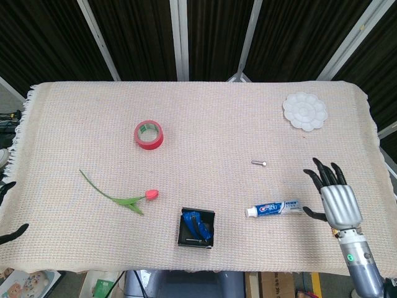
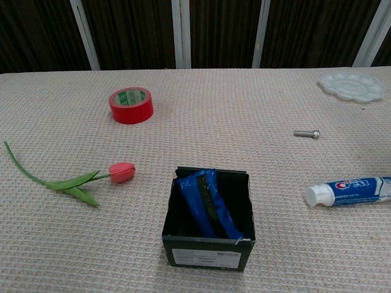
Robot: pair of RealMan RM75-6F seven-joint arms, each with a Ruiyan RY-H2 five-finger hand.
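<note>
Head view: your right hand (image 1: pixel 337 200), fingers spread and empty, just right of the toothpaste tube (image 1: pixel 273 208), near the table's (image 1: pixel 74 112) near-right edge.

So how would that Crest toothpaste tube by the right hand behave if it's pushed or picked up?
The toothpaste tube lies flat beside the open right hand, so it would probably slide rather than roll. Its body looks soft and may dent under the fingers; the capped end seems stiffer. The glossy skin could be slippery.

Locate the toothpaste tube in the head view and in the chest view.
Head view: toothpaste tube lies lower right of centre, just left of the right hand.
Chest view: at the right edge, cap pointing left.
Shared landmark: the small bolt beyond it.
</note>
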